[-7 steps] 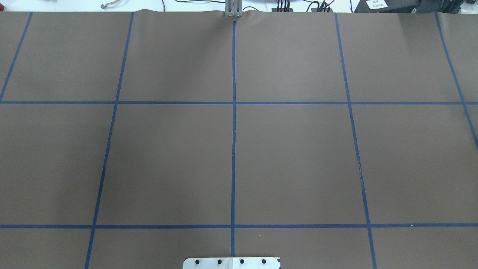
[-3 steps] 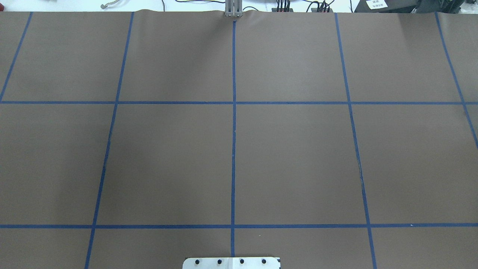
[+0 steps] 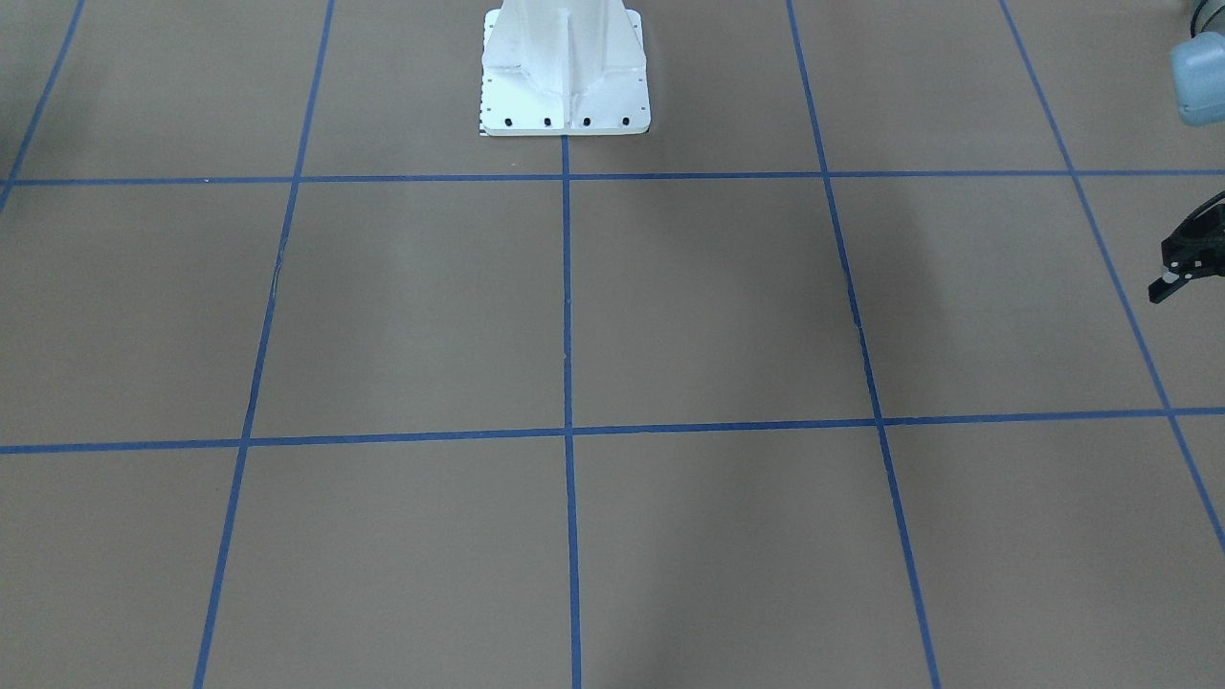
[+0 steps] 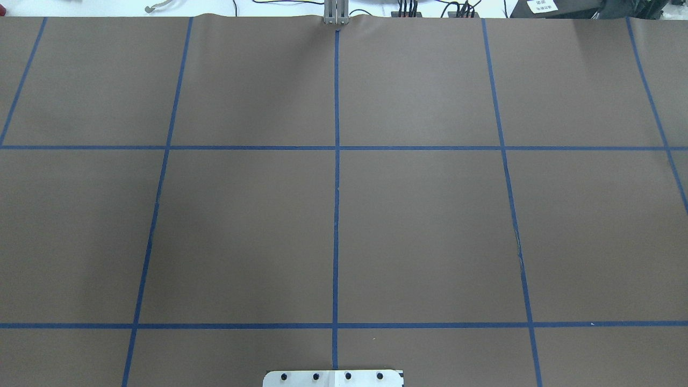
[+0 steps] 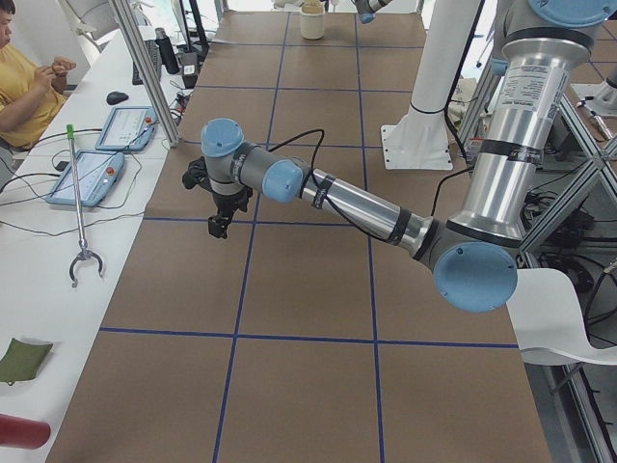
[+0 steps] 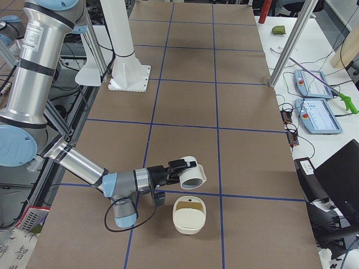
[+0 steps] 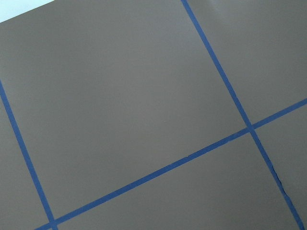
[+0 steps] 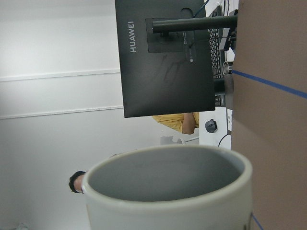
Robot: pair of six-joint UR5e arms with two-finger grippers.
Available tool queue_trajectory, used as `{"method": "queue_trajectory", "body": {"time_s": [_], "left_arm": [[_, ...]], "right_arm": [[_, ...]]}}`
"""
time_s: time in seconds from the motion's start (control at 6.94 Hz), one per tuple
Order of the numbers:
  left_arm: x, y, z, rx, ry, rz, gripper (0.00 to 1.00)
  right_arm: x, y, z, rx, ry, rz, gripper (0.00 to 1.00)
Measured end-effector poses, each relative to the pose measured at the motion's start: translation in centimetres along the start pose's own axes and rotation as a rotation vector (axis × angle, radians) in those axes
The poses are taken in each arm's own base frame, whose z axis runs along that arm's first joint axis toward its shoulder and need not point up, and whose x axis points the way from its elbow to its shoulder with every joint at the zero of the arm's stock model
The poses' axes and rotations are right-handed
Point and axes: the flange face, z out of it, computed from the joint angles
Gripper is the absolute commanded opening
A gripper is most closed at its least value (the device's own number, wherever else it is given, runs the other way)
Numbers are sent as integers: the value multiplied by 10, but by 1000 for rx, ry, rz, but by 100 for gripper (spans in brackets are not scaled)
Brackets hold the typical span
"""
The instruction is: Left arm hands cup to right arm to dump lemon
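In the exterior right view my right gripper (image 6: 178, 168) holds the white cup (image 6: 193, 176) on its side in the air, mouth tipped toward a cream bowl (image 6: 189, 227) on the table just below it. In the right wrist view the cup's (image 8: 168, 191) grey inside fills the lower frame and looks empty. A tan-yellow patch lies in the bowl; I cannot tell whether it is the lemon. My left gripper (image 5: 220, 224) hangs empty above the table far from the cup, and only its edge shows in the front view (image 3: 1172, 277). I cannot tell whether it is open.
The white robot pedestal (image 3: 565, 86) stands at the table's middle near edge. An operator (image 5: 24, 87), teach pendants (image 6: 314, 84) and a grabber tool (image 5: 77, 212) are on the side bench. The brown table (image 4: 430, 226) has a blue tape grid.
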Motion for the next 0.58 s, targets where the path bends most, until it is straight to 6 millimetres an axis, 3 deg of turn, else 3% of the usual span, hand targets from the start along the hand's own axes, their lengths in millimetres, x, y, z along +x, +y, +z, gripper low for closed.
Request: {"method": "queue_trajectory", "body": {"time_s": [0.58], "left_arm": [[1, -1, -1, 2, 0, 2, 100]], "right_arm": [[-17, -6, -3, 14, -172, 352, 0]]}}
